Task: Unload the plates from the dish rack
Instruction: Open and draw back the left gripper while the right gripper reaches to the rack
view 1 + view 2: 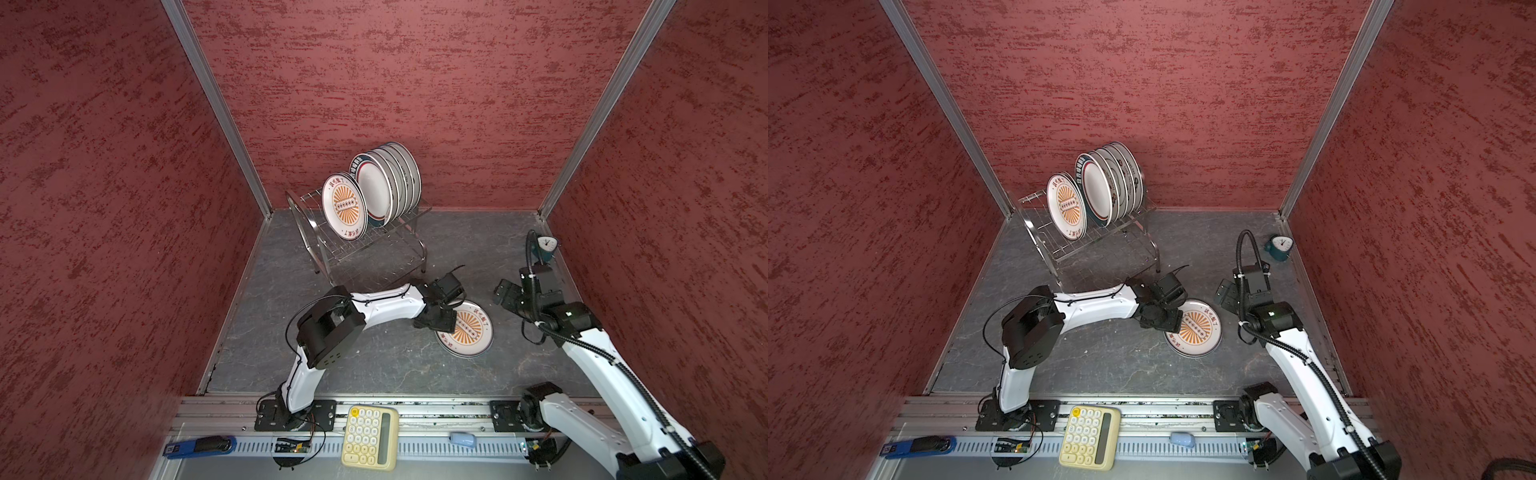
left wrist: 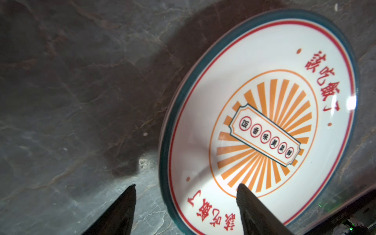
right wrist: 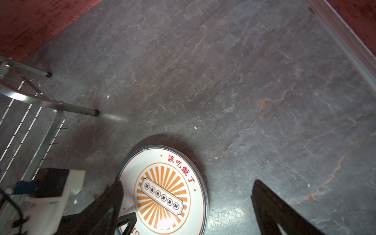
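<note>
One plate, white with an orange sunburst and red characters, lies flat on the grey table. My left gripper is open at its left rim, one finger over the plate's face and the other outside the rim. My right gripper hangs open to the right of the plate, holding nothing. At the back, the dish rack holds a sunburst plate and several more plates on edge.
Red walls close in three sides. A teal clock stands in the back right corner. On the front rail lie a yellow calculator, a blue tool and a small pale blue object.
</note>
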Tool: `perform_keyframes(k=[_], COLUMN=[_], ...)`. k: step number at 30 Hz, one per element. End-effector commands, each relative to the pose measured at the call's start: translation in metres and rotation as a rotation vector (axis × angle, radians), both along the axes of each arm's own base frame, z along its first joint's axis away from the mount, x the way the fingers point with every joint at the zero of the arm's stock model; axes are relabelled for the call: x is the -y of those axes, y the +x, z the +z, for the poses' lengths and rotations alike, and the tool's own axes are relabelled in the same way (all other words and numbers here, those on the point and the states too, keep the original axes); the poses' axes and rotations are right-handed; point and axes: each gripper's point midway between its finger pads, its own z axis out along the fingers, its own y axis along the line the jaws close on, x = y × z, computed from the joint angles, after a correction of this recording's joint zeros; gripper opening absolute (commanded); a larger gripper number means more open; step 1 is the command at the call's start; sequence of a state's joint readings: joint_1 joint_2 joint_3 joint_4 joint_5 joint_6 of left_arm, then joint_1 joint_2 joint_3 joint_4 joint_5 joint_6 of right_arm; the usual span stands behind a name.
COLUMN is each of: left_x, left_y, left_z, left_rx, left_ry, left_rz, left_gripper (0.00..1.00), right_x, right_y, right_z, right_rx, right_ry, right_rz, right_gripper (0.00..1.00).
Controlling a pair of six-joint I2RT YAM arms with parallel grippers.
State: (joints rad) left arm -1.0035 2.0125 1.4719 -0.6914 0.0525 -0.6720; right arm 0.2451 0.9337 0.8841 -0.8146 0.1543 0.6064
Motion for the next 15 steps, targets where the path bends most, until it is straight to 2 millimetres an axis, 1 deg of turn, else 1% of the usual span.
perform_keyframes(k=[1,2,3,5,6,8,10,11,15], left_x=[-0.02,-0.026,-0.035,-0.05,-0.059,-0.075,-0.092,-0.101,-0.132], left_y=[0.007,0.008,0.009,0.011,0.012,0.014,0.015,0.016,0.015], left_z=[0.025,0.03,0.032,0.038,0.042,0.045,0.048,0.048,0.049], left_rx=[0.071,0.084,0.093,0.114,0.123,0.134,0.142,0.143,0.144], left_ry=[0.009,0.009,0.014,0.017,0.013,0.01,0.009,0.01,0.023], left_rz=[0.028,0.039,0.054,0.085,0.102,0.132,0.166,0.185,0.247], left_gripper=[0.81,0.82,0.84,0.86,0.87,0.88,0.92,0.94,0.99], right_x=[-0.021,-0.027,-0.036,-0.054,-0.065,-0.09,-0.12,-0.138,-0.196], right_y=[0.016,0.02,0.023,0.027,0.029,0.032,0.036,0.038,0.045], right_z=[0.054,0.071,0.092,0.125,0.142,0.17,0.195,0.204,0.24], right_rx=[0.127,0.164,0.208,0.269,0.302,0.355,0.402,0.419,0.494], right_ry=[0.037,0.042,0.049,0.049,0.043,0.028,0.015,0.009,-0.026], right_rz=[0.124,0.153,0.193,0.258,0.289,0.352,0.424,0.462,0.568], right_gripper=[0.99,0.99,0.99,0.99,0.99,0.99,0.99,0.99,0.99])
